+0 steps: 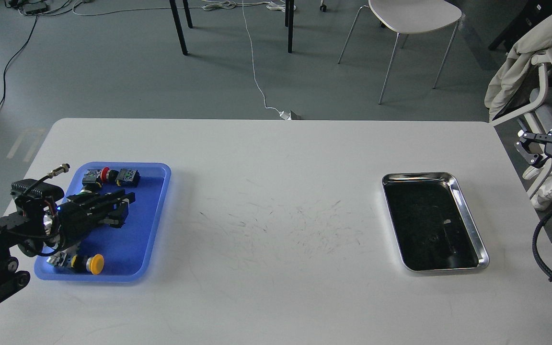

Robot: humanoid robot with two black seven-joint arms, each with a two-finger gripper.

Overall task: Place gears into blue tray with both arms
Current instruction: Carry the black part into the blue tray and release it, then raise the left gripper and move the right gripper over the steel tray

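Table (276, 158) white, scuffed; floor (113, 72) grey, cabled

Single head view: high, facing forward and down across the tabletop (276, 158); whole width in frame at middle distance, floor (113, 72) and chair (412, 19) beyond the far edge.

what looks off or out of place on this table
Nothing is spilled or broken. The white table has fine dark scratch marks across its middle. The silver tray sits slightly skewed to the table edge. The blue tray holds push-button switches; no gears are visible anywhere.
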